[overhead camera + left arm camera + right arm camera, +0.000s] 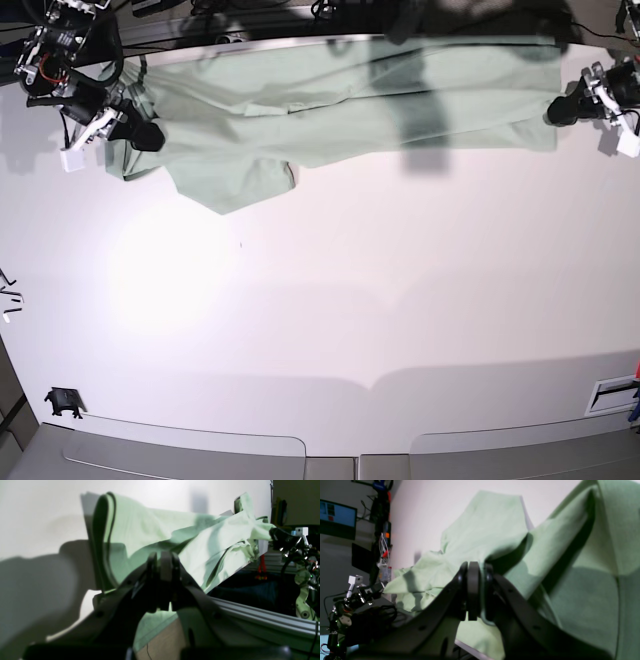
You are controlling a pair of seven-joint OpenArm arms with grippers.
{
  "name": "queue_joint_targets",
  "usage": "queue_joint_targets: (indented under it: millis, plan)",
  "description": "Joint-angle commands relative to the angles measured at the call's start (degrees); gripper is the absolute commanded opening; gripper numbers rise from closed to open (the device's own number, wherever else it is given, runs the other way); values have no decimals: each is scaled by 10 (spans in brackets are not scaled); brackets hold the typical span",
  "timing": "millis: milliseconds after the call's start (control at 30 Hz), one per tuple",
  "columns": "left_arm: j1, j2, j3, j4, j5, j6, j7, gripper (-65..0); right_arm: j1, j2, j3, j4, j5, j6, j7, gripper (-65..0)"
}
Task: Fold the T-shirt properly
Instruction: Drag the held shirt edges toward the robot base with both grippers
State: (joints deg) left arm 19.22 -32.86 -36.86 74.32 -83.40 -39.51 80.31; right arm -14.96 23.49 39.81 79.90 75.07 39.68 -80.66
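White desk [330, 330], broad and mostly bare, seen from above in the base view. Along its far edge, the shirt [340, 105]: pale green, pulled out into a long band, long axis running parallel to that edge. One rumpled flap hanging off the band's nearer side toward the open desk, closer to the right arm's end than to the left's. Rest of the cloth fairly flat, with a few lengthwise creases.

At one end of the shirt, the right pincer [140, 135], clamped shut on a bunched corner of cloth; in its wrist view, the right pincer [476, 590] with cloth nipped between closed jaws and the band running away toward the other arm. At the opposite end of the shirt, the left pincer [560, 112], likewise shut on the fabric; in its own wrist view [162, 585], jaws pressed together on the shirt, with the dark-trimmed edge [100, 542] rising just beyond them.

Shirt thus strung between both pincers, each gripping its own end, neither nearer than the other. Judged from this: coming move likely a joint pull along the long axis, to lay the shirt flat for folding. Folds proper not yet begun.
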Motion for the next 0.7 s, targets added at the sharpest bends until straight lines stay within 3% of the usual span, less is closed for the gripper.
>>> queue_joint_targets:
  millis: [0, 233, 267, 333, 400, 667]
  plan:
    - [-1, -13, -5, 9, -16, -5, -3, -650, 3, 11, 3, 10, 14, 3, 7, -650]
    - [-2, -13, -5, 9, -16, -5, -11, -650, 4, 11, 3, 10, 14, 3, 7, -650]
    - [-2, -13, -5, 9, -16, -5, -11, -609, 3, 11, 3, 10, 14, 3, 7, -650]
    - [-2, -13, -6, 9, -16, -5, -15, -496, 3, 11, 4, 10, 20, 3, 7, -550]
    - [-2, -13, -6, 9, -16, -5, -24, -443, 5, 13, 4, 10, 47, 3, 7, -487]
    - [-3, -13, -57, 9, -16, -5, -52, -443, 64, 45, 22, 10, 77, 3, 7, -485]
